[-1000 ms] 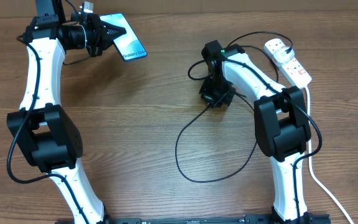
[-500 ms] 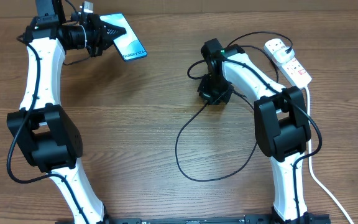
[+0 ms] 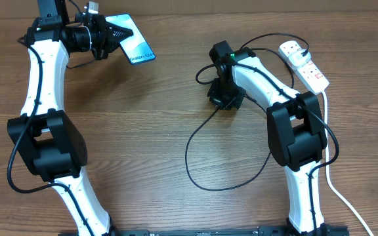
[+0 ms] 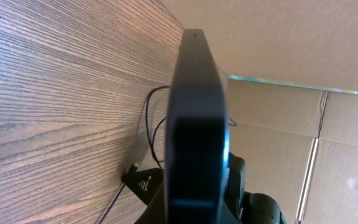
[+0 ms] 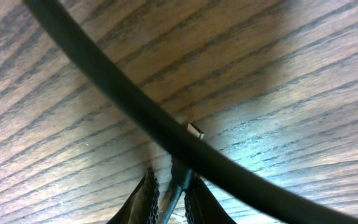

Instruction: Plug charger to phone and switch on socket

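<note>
Far left, my left gripper [image 3: 115,32] clamps the phone [image 3: 136,47], likely presenting its port. Mid-table, right gripper [image 3: 227,99] sits part open around the charger [image 3: 187,155] near its tip for plugging.

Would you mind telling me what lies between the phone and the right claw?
Bare tabletop, as the overhead view shows; only a black cable loops close by the right claw.

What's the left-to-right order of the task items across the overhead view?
phone → right tool → socket
</note>
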Action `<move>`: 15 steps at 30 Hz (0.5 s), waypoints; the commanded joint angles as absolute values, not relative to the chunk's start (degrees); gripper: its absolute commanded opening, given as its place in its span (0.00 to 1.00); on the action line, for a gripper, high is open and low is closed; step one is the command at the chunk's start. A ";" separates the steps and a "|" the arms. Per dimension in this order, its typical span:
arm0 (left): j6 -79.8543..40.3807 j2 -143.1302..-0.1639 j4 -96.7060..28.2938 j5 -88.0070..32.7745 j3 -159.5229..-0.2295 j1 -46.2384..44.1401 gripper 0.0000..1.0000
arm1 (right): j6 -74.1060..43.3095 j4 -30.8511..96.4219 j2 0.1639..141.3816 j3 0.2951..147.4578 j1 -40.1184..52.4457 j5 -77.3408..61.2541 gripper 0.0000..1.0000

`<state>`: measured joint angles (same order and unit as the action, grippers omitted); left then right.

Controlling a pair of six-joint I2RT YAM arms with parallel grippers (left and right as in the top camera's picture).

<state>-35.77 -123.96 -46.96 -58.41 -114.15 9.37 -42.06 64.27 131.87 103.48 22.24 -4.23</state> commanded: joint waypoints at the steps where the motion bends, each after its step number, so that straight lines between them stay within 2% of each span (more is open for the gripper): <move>1: -34.22 -121.60 -46.74 -60.05 -115.66 8.97 0.04 | -42.87 63.61 132.94 102.00 22.15 0.32 0.16; 9: -34.22 -121.60 -46.74 -60.05 -115.66 8.97 0.04 | -42.87 63.18 132.94 102.00 22.15 1.19 0.15; 15: -34.22 -121.60 -46.74 -60.05 -115.66 8.97 0.04 | -41.54 61.93 132.92 102.08 22.15 -1.17 0.04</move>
